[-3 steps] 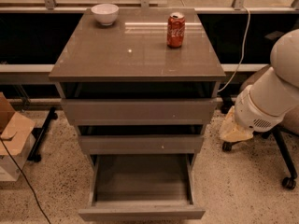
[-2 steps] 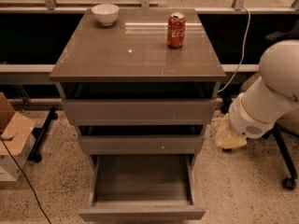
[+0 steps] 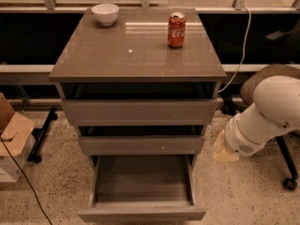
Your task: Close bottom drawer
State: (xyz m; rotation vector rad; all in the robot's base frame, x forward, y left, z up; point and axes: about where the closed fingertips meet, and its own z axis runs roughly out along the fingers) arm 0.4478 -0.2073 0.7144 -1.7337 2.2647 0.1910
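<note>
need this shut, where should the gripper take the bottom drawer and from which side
Take the bottom drawer by the top edge of its front panel, from above and in front: it stands pulled out, its face is flat and handleless, so that lip is probably the only edge to grip. The gripper is right of the cabinet, level with the middle drawer.

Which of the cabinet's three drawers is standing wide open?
The shallow grey-brown bottom drawer: its box juts out, while the middle drawer and top drawer sit pushed in. The robot's hand hangs right of the taupe cabinet, at middle-drawer height.
</note>
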